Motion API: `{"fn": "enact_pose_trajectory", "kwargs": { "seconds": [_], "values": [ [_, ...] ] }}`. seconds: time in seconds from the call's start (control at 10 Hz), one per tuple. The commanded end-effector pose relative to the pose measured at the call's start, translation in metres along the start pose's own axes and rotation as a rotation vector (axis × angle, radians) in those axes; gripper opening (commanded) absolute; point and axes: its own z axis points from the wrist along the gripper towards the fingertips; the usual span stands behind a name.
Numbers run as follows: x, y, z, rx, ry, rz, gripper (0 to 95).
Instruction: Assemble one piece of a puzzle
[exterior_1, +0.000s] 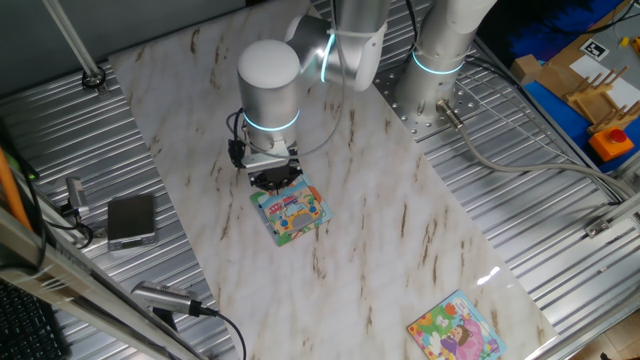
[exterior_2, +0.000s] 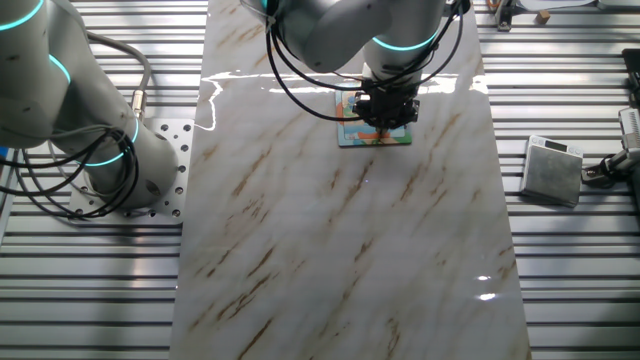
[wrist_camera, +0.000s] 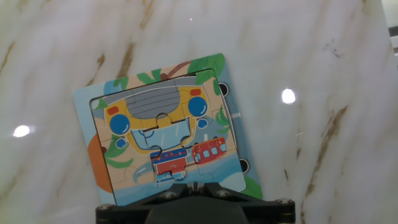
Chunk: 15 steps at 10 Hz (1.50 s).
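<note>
The gripper (wrist_camera: 194, 198) hangs low over the near edge of the puzzle (wrist_camera: 163, 127); its fingers are closed. The piece (wrist_camera: 169, 165), red with pale blue, lies among the puzzle's bottom row just ahead of the gripper. Only the hand view shows this yellow vehicle scene up close. The marble table (exterior_1: 400, 210) is glossy, and one fixed view alone shows a second puzzle (exterior_1: 455, 330) near its corner.
</note>
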Motion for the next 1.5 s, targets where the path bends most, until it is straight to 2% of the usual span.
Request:
{"fn": "enact_pose_trajectory", "kwargs": {
  "seconds": [0.1,1.5],
  "values": [
    [-0.0001,0.0007,-0.0009,-0.001,-0.001,0.001,0.0],
    [-0.0048,0.0008,0.0004,0.0,-0.004,0.008,0.0]
  ]
}}
